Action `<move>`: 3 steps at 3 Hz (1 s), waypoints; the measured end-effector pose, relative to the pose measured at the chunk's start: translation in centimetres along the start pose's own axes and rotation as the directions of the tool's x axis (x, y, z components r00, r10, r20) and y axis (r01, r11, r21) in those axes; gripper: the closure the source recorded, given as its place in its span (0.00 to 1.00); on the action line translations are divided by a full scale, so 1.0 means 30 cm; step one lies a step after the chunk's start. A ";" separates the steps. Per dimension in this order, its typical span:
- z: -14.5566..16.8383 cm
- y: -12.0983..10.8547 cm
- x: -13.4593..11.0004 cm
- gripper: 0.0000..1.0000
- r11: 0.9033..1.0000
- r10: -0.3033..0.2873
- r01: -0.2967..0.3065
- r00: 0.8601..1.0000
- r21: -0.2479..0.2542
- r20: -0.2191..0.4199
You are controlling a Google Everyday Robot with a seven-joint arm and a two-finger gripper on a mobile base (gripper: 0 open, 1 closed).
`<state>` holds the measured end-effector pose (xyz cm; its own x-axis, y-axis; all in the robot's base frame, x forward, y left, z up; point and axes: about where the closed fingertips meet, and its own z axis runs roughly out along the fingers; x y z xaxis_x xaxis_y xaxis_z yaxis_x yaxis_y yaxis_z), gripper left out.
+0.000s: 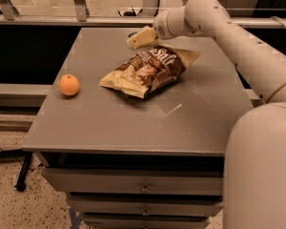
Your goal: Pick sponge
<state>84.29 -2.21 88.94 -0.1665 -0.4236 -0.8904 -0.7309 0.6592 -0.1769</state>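
— Gray cabinet top (205,109): what sits on it?
— A brown-and-cream snack bag (150,70) lies flat near the middle, its contents hidden. An orange (69,85) sits well apart, by the left edge. Underneath, the drawers (143,187) are shut.
— And the sponge (132,34)?
— At the far edge, just beyond the bag. My gripper (142,38) is right over it, so only a dark green sliver peeks out beside it. Whether my gripper is spread or pinching, I cannot tell.
— The room?
— Metal rail (86,20) behind, speckled floor (9,209) below.
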 end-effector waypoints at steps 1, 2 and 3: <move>0.049 -0.004 0.034 0.00 1.000 0.006 -0.005 0.999 0.010 -0.050; 0.078 -0.029 0.104 0.00 0.999 0.040 -0.038 0.995 0.029 -0.093; 0.083 -0.057 0.137 0.00 0.997 0.069 -0.066 0.993 0.043 -0.096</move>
<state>86.50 -3.53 84.55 -0.2797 -0.4346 -0.8561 -0.6895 0.7115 -0.1359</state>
